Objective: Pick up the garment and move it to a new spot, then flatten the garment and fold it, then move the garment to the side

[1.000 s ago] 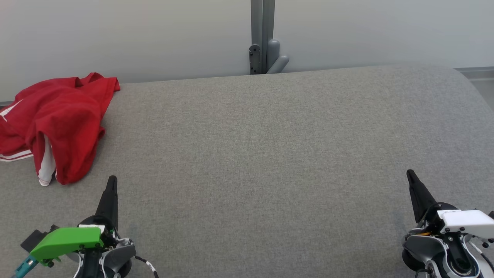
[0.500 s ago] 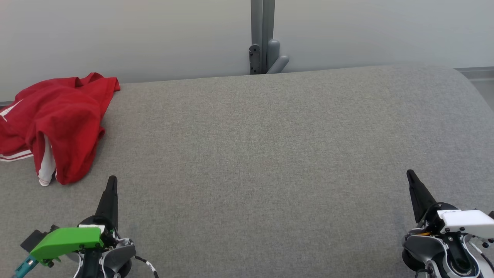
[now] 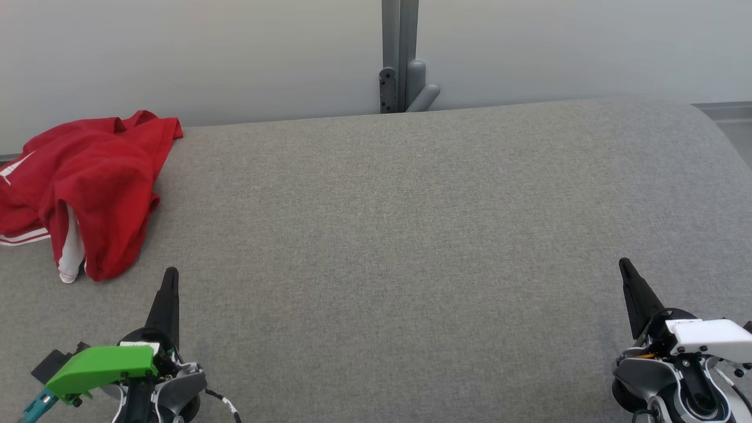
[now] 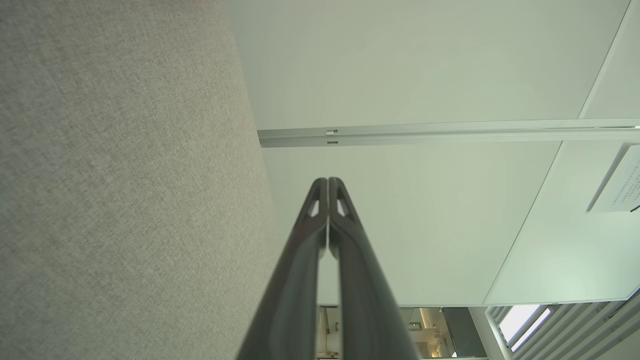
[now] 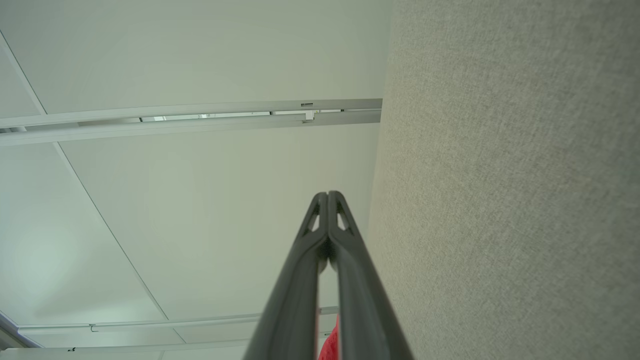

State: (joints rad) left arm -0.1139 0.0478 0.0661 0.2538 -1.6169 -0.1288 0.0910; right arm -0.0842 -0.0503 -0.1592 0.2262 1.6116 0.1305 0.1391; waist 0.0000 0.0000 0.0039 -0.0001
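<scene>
A crumpled red garment (image 3: 94,182) with white trim lies bunched at the far left of the grey fabric table (image 3: 399,235). My left gripper (image 3: 170,275) rests low at the lower left, a short way in front of the garment and apart from it, fingers shut and empty. At the lower right my right gripper (image 3: 624,264) is also shut on nothing, far from the garment. In the left wrist view the left gripper (image 4: 328,181) has its fingertips pressed together. In the right wrist view the right gripper (image 5: 327,195) looks the same, and a sliver of the red garment (image 5: 330,345) shows beside its fingers.
A grey metal post with a bracket (image 3: 400,59) stands behind the table's far edge against a pale wall (image 3: 235,53). The table's right end curves off near a strip of floor (image 3: 734,126).
</scene>
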